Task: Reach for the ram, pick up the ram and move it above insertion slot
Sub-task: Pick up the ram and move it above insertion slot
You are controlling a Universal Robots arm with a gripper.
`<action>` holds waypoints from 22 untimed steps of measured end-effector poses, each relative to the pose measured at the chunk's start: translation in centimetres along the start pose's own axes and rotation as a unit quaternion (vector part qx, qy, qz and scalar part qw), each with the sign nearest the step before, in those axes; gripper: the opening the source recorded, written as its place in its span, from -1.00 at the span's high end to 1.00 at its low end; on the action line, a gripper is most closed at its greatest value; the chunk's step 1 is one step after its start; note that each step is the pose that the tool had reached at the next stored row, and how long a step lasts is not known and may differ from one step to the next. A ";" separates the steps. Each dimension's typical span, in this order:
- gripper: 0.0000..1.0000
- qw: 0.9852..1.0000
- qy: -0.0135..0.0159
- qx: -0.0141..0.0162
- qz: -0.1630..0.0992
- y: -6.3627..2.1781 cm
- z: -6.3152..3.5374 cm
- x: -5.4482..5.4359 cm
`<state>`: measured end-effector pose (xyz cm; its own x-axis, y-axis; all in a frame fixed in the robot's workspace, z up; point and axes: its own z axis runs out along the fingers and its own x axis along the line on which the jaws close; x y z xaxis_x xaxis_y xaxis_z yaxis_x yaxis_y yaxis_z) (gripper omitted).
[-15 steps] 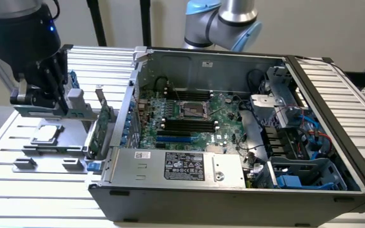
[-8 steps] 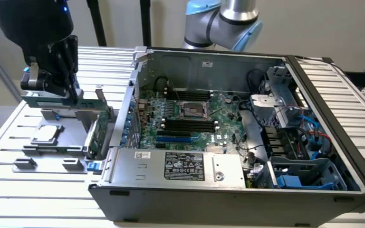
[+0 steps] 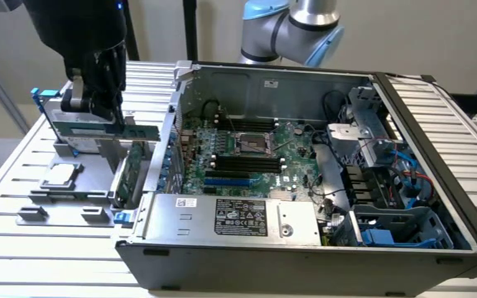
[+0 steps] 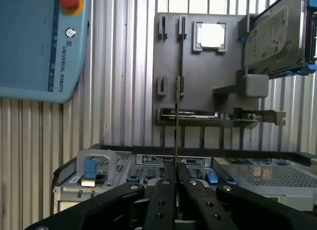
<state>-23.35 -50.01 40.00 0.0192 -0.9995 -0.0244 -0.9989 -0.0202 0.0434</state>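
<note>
Ribbed table (image 3: 23, 180), fingers (image 4: 163, 190) clamped on ram (image 4: 176, 136) edge, above holder.

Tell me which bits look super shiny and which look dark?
Exterior view: the ribbed table glows pale under bright light, while the inside of the computer case sits in shadow. Wrist view: the square silver chip gleams white, the hard drive catches a soft sheen, and the gripper closed on the ram looks nearly black.
</note>
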 end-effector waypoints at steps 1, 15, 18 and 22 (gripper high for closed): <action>0.74 1.000 0.000 0.000 0.000 -0.39 -0.02 -0.1; 0.74 1.000 -0.001 0.000 0.000 -5.53 -0.21 -1.1; 0.74 1.000 0.000 0.000 0.000 -6.56 -0.25 -1.4; 0.74 1.000 -0.001 0.000 0.000 -7.79 -0.29 -1.9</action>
<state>-15.60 -47.98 40.00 0.0191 -0.9995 -0.0256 -0.9989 -0.0202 0.0434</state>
